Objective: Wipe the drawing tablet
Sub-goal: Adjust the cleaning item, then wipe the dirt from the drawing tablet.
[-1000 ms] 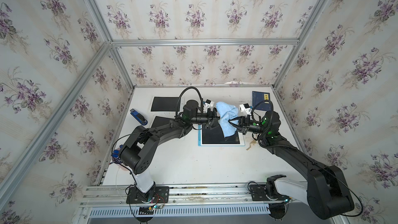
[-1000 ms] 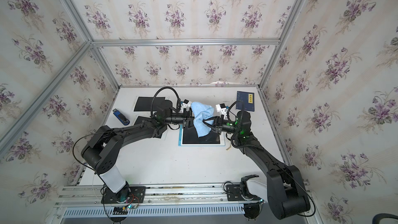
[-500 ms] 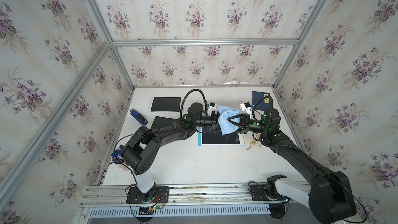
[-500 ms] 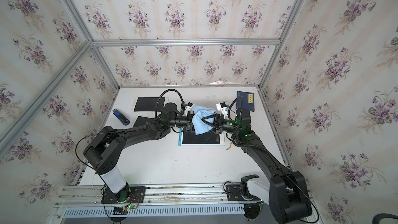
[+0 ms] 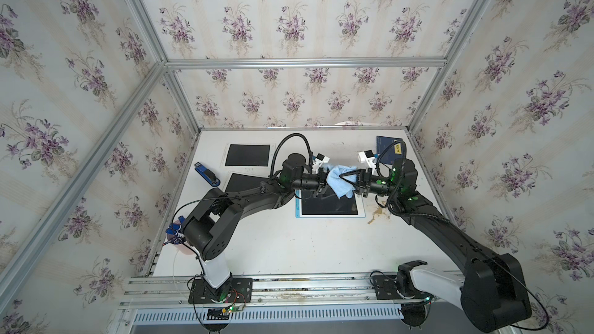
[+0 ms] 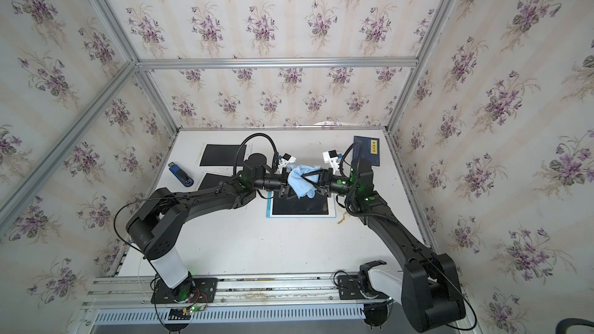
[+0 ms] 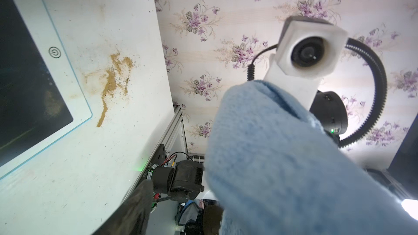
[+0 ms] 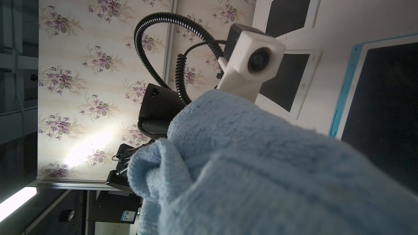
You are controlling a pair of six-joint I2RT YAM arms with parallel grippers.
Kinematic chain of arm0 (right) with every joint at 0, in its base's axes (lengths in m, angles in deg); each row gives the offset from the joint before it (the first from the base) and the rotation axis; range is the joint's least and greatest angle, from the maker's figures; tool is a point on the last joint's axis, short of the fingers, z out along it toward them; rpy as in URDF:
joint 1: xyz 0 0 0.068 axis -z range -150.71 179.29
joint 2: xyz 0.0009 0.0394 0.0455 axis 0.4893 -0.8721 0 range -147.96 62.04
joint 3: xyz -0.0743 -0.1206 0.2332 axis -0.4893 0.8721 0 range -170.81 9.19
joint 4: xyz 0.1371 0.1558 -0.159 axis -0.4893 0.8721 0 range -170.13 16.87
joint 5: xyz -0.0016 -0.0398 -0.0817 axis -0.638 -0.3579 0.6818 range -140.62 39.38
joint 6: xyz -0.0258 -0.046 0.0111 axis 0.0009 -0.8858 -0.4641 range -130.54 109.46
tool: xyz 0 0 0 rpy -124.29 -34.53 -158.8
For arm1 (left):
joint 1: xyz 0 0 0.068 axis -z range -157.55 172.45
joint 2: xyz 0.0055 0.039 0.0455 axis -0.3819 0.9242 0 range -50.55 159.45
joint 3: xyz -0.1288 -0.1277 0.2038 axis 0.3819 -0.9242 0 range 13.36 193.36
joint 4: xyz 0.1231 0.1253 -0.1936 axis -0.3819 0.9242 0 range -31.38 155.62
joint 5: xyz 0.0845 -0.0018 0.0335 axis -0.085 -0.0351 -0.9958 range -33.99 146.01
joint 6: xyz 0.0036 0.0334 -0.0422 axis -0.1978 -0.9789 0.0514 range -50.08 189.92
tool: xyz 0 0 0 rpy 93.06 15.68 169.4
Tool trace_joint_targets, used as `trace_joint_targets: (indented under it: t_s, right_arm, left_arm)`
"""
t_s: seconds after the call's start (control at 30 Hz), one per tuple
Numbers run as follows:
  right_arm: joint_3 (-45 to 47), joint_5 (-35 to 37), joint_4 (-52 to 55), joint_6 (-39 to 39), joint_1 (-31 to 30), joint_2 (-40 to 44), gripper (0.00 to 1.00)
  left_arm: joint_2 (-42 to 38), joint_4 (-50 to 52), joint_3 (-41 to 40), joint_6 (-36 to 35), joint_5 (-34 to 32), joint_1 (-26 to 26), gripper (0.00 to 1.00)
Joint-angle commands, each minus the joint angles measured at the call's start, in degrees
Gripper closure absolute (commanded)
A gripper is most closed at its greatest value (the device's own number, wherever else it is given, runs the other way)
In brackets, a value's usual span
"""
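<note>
The drawing tablet (image 5: 361,207) (image 6: 331,208), a black screen in a white, blue-edged frame, lies flat mid-table. Just above its far edge my two grippers face each other tip to tip. A light blue cloth (image 5: 339,183) (image 6: 300,183) hangs bunched between them. My right gripper (image 5: 342,178) (image 6: 307,178) has its fingers drawn together on the cloth. My left gripper (image 5: 321,184) (image 6: 284,184) stands open, its fingers spread beside the cloth's edge. The cloth (image 7: 282,166) (image 8: 271,166) fills both wrist views and hides the right jaws. The tablet (image 7: 65,68) (image 8: 384,100) shows at the side of each.
Two more black-screened tablets (image 5: 247,155) (image 5: 244,183) lie at the back left, a blue stapler (image 5: 207,174) beside them. A dark blue booklet (image 5: 387,149) lies at the back right. A brown smear (image 5: 376,215) (image 7: 113,80) marks the table right of the tablet.
My right gripper has stayed almost in place, opened and closed again on the cloth. The cloth now hangs lower and more bunched. The left gripper stays open.
</note>
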Motion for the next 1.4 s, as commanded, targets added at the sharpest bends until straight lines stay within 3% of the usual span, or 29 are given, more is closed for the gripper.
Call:
trace_joint_targets:
  t_s: [0.0, 0.03, 0.23, 0.5, 0.73, 0.93, 1.03, 1.13, 1.2, 1.37]
  right_arm:
    - [-1.21, 4.08, 3.01, -5.35, -0.09, 0.56, 0.95]
    - [-1.57, 4.07, 3.55, -5.45, -0.02, 0.66, 1.0]
    - [-5.89, 5.84, 12.3, -10.2, 3.75, 3.14, 1.0]
    - [-11.32, 6.44, 23.29, -16.81, 9.82, 5.21, 1.0]
    - [-9.72, 6.77, 25.55, -18.76, 12.28, 4.42, 1.0]
    - [-7.3, 3.81, 21.94, -16.5, 11.98, 2.46, 1.0]
    - [-5.8, 1.38, 18.49, -14.09, 8.43, -0.53, 1.0]
    - [-6.76, 4.33, 20.51, -16.89, 1.62, -6.31, 1.0]
    - [-8.24, 7.2, 22.71, -19.83, -2.26, -11.86, 1.0]
    - [-10.4, 12.01, 22.1, -23.07, -6.45, -23.12, 1.0]
  left_arm:
    - [-0.24, 0.66, -0.08, 0.57, 0.78, 0.06, 0.25]
    - [-0.14, 0.56, -0.24, 0.53, 0.98, -0.09, 0.24]
    - [-0.43, 3.42, -2.8, -3.13, 2.15, -2.27, 0.19]
    - [-2.06, 21.55, -6.42, -18.45, 0.67, -7.01, 0.11]
    - [-2.0, 5.92, -12.59, -8.89, 5.31, -12.07, 0.08]
    - [-6.05, 24.35, -7.54, -21.4, 2.4, -13.13, 0.09]
    - [-9.13, 45.92, -0.93, -37.07, -5.98, -13.05, 0.09]
    - [-10.44, 63.98, 4.87, -50.83, -21.75, -12.47, 0.11]
    - [-9.87, 70.75, 6.67, -55.93, -31.38, -11.43, 0.12]
    - [-5.5, 75.4, 7.78, -60.97, -45.41, -7.27, 0.15]
